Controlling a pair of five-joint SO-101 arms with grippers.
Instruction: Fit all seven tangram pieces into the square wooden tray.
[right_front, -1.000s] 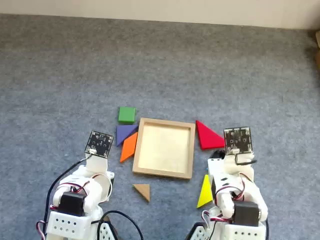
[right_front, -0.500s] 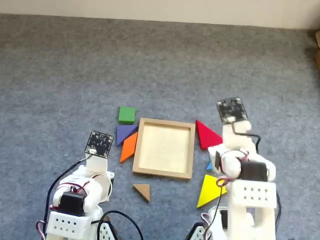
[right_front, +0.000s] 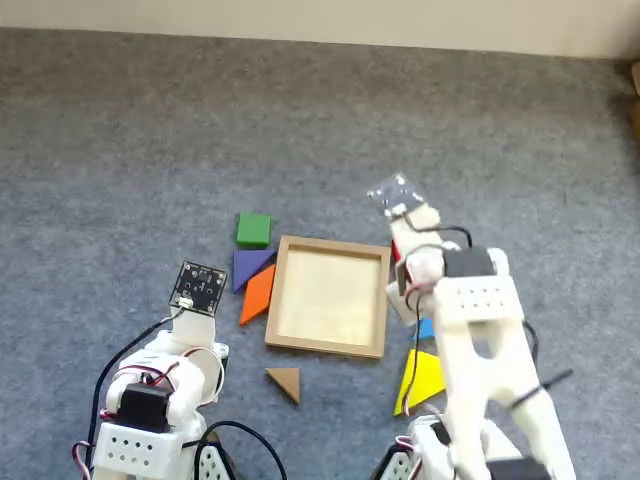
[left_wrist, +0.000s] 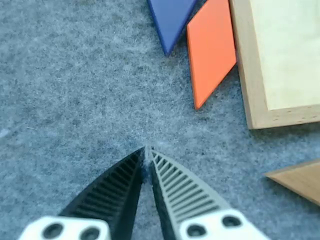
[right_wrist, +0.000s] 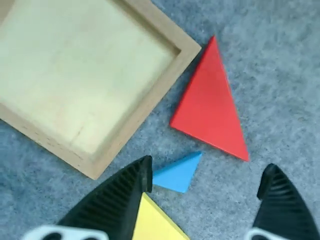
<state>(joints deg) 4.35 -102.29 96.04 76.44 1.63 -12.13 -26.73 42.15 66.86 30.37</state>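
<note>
Currently the right hand (right_wrist: 207, 170) hangs open over the red triangle (right_wrist: 212, 107), which lies flat on the desk (left_wrist: 75, 100) just right of the empty tray (right_wrist: 160, 85). A small blue triangle (right_wrist: 175, 172) sits just near of it. The left hand (left_wrist: 147, 155) is closed over bare desk, near-left of the tray, by the orange piece (left_wrist: 210, 50). Red triangle looks light, stiff, thin, with smooth paint, so it may slip. Best pinch is across two edges near its middle, jaws low to the desk.
</note>
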